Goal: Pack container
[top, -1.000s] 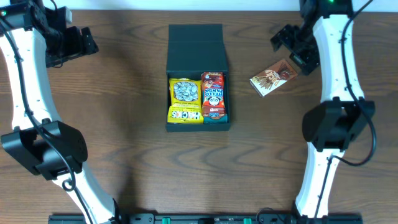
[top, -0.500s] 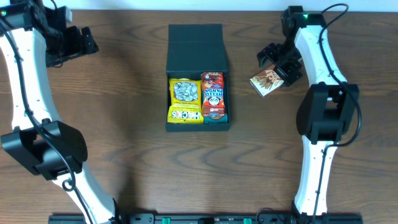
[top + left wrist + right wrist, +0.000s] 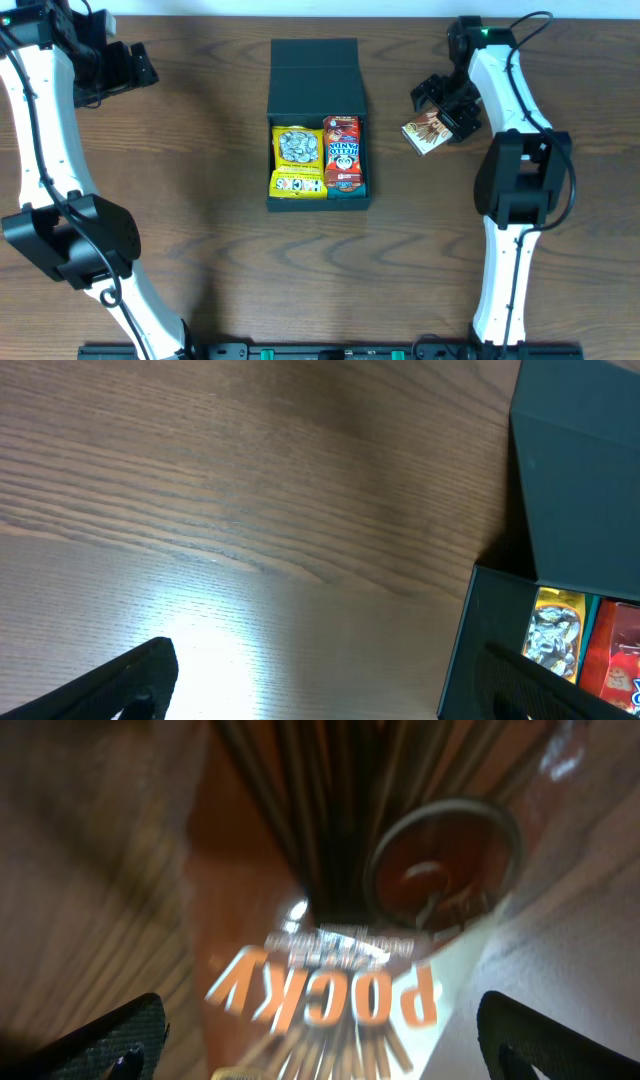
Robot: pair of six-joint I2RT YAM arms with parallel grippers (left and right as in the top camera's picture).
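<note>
The dark teal-grey container (image 3: 318,200) stands open at the table's middle, its flap lid (image 3: 314,78) laid back. A yellow snack pack (image 3: 298,161) and a red Hello Panda pack (image 3: 342,152) lie inside. A brown Pocky box (image 3: 424,133) lies flat to the right. My right gripper (image 3: 443,106) is open and hovers right over the Pocky box, whose print (image 3: 330,990) fills its wrist view between the fingers. My left gripper (image 3: 135,68) is open and empty at the far left; its wrist view shows the container's corner (image 3: 480,630).
The table is brown wood (image 3: 200,220). Its back edge (image 3: 300,15) runs along the top of the overhead view. Both arm bases stand at the front left and front right.
My right gripper has swung left and down from behind the Pocky box to directly over it. The left arm and the container have not moved.
</note>
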